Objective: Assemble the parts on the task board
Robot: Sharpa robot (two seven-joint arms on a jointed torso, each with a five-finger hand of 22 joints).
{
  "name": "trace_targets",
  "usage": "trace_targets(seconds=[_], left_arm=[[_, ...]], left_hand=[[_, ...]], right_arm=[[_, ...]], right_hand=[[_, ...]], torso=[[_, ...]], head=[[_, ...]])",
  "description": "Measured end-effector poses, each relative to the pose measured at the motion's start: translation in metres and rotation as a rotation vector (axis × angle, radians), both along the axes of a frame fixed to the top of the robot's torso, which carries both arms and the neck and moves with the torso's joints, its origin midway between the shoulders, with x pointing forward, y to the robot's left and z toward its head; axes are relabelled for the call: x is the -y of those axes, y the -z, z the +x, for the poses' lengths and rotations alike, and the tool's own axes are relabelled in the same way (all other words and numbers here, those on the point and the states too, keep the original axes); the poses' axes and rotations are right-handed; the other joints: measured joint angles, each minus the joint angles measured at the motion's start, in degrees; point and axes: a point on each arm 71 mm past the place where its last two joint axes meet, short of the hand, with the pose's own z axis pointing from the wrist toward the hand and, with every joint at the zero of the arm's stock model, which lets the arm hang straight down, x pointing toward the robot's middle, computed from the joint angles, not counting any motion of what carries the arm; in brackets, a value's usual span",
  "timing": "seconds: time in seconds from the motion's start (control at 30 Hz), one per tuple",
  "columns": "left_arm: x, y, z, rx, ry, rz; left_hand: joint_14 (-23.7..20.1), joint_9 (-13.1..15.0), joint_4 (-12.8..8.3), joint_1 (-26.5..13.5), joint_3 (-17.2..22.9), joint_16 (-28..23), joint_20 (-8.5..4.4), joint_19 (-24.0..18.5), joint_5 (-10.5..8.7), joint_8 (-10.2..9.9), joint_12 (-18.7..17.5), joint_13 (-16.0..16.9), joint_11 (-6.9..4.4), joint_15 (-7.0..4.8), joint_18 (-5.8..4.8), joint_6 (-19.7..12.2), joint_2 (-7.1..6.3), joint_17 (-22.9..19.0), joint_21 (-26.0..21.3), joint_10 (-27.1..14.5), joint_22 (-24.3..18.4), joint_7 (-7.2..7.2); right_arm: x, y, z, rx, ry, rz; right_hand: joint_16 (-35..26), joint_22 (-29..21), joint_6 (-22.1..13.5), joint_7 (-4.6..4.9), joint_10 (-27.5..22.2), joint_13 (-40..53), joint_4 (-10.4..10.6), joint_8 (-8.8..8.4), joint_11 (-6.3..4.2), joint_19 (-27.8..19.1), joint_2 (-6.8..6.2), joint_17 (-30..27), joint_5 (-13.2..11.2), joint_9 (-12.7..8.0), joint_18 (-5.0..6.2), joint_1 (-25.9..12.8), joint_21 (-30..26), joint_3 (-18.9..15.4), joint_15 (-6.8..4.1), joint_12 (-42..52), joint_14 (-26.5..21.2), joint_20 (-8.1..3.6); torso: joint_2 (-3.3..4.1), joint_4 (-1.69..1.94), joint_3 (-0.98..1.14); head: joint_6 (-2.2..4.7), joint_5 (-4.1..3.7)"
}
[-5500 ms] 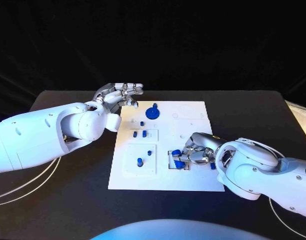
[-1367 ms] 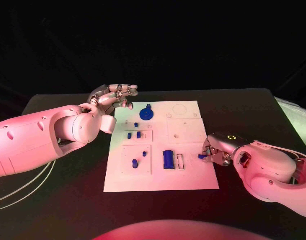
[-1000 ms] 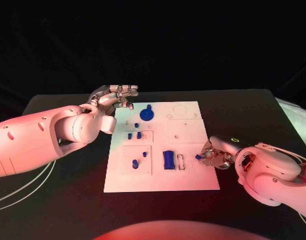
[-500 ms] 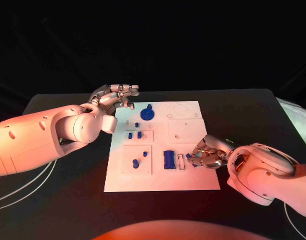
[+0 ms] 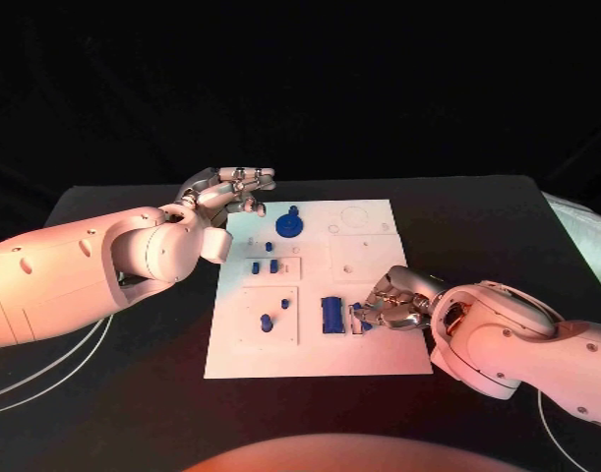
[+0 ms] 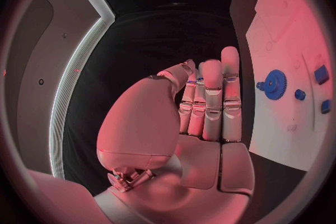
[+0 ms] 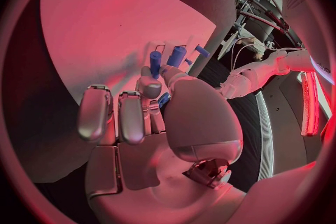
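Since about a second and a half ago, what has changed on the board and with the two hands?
The right robot hand has moved from the task board's right edge inward to the slot beside the blue block, carrying a small blue part pinched in its fingers. The left robot hand stayed at the far left corner, holding nothing. The blue gear and other parts have not shifted.

No legible text, label, brand, number or sign is found on any surface in these views. The task board (image 5: 371, 356) carries no readable marking; its blue parts (image 5: 331, 315) likewise bear none.
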Motion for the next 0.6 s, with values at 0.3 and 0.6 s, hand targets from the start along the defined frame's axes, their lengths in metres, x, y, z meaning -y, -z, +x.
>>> trace_targets(seconds=[0.3, 0.6], left_arm=[[0.0001, 0.0, -0.0001, -0.001, 0.002, 0.0], [-0.0003, 0.0, -0.0003, -0.002, 0.002, 0.0]], left_hand=[[0.0, 0.0, 0.0, 0.0, 0.0, 0.0, 0.0, 0.0, 0.0, 0.0, 0.0, 0.0, 0.0, 0.0, 0.0, 0.0, 0.0, 0.0, 0.0, 0.0, 0.0, 0.0], [-0.18, 0.01, -0.1, 0.0, -0.1, 0.0, 0.0, 0.0, 0.0, 0.0, 0.0, -0.01, 0.0, 0.19, 0.0, 0.0, 0.0, -0.09, 0.0, 0.0, -0.01, 0.0]], right_arm=[[-0.002, 0.0019, 0.0003, -0.019, -0.001, -0.003], [-0.0029, 0.0024, 0.0004, -0.023, -0.004, -0.013]], right_hand=[[0.0, 0.09, 0.2, -0.19, 0.31, 0.36, 0.35, 0.25, -0.1, 0.0, 0.07, 0.14, 0.26, 0.03, 0.0, -0.67, 0.0, -0.34, -0.21, 0.44, -0.21, 0.0], [0.22, 0.15, 0.6, -0.2, 0.47, 0.61, 1.57, 0.49, 0.05, -0.01, -0.7, 0.27, 0.92, 0.29, 0.0, -2.94, 0.22, -1.56, -0.21, 0.44, -0.21, 0.0]], torso=[[-0.03, -0.01, 0.01], [-0.05, 0.01, 0.0]], head=[[-0.16, 0.03], [-0.27, 0.14]])
